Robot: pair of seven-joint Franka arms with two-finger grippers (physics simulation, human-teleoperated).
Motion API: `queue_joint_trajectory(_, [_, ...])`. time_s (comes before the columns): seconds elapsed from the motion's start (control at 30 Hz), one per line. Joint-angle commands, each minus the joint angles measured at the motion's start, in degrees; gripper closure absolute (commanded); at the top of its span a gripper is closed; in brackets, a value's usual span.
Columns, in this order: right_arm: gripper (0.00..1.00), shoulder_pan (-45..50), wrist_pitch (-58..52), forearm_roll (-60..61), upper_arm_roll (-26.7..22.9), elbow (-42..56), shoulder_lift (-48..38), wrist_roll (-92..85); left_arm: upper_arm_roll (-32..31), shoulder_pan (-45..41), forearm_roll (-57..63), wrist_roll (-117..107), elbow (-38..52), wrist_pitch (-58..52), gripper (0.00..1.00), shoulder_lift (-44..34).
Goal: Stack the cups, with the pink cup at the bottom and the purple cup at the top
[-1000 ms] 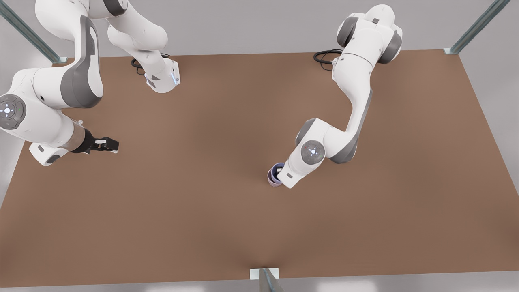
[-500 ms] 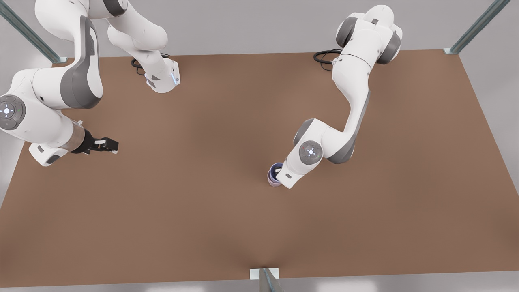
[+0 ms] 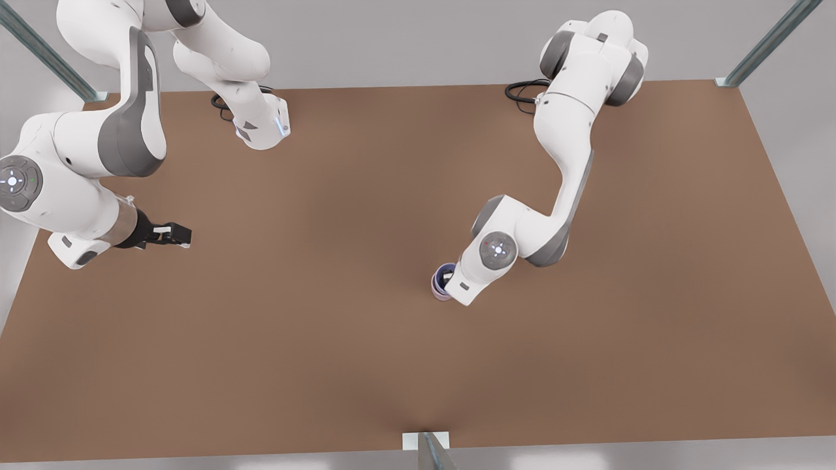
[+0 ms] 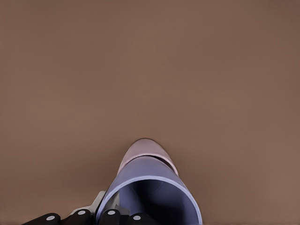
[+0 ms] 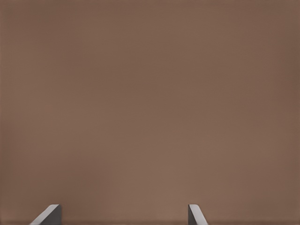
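Purple cup point(image 4: 149, 187) is being held nested in the pink cup point(image 4: 145, 151), near the middle of the surface point(image 3: 326, 339). Left end effector point(image 4: 110, 216) is being kept clamped on its rim. Tipping of the stack is being risked if the fingers drag on release. Open surface is lying all around the stack. Right end effector point(image 3: 171, 234), fingers apart, is waiting well away, towards the front view's left.
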Motion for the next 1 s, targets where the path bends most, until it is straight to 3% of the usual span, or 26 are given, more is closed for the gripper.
queue_joint_trajectory(0.0, [0.0, 0.0, 0.0, 0.0, 0.0, 0.0, -0.1, -0.1, 0.0, 0.0, -0.1, -0.8, 0.0, 0.7, 0.77, 0.0])
queue_joint_trajectory(0.03, [0.0, 0.0, 0.0, 0.0, 0.0, 0.0, -0.1, -0.1, 0.0, 0.0, -0.1, -0.7, 0.0, 0.7, 0.68, 0.0])
queue_joint_trajectory(0.07, [0.0, 0.0, -0.1, 0.0, 0.0, 0.0, -0.1, -0.1, 0.0, 0.0, -0.1, -0.2, 0.0, 0.7, 0.4, 0.0])
queue_joint_trajectory(0.1, [0.0, 0.0, -0.2, 0.0, 0.0, 0.0, -0.1, -0.1, 0.0, 0.0, 0.0, 0.0, 0.0, 0.8, 0.0, 0.0])
queue_joint_trajectory(0.5, [0.0, 0.0, -0.2, 0.0, 0.0, 0.1, 0.0, -0.1, 0.0, 0.6, 0.1, 0.0, 0.1, -0.4, 0.0, -1.2])
queue_joint_trajectory(0.63, [0.0, 0.0, -0.3, 0.0, 0.0, 0.0, -0.1, -0.1, 1.2, 1.1, 0.6, 1.2, 0.6, -12.0, 0.0, -7.0])
queue_joint_trajectory(0.73, [0.0, 0.0, -0.3, 0.0, 0.0, 0.0, -0.1, -0.1, 2.5, 12.9, 7.0, 27.7, 1.4, -28.5, 0.0, -15.7])
queue_joint_trajectory(0.83, [0.0, 0.0, -0.3, 0.0, 0.0, 0.0, 0.0, -0.1, 3.6, 19.5, 12.7, 39.1, 0.8, -31.1, 0.0, -20.3])
queue_joint_trajectory(0.87, [0.0, 0.0, -0.3, 0.0, 0.0, 0.0, 0.0, -0.1, 3.6, 20.9, 12.1, 39.1, -4.0, -29.1, 0.0, -24.8])
queue_joint_trajectory(0.97, [0.0, 0.0, 0.0, -0.1, 0.0, 0.0, 0.0, -0.1, 3.8, 20.9, 12.1, 39.6, -4.5, -29.0, 0.0, -24.8])
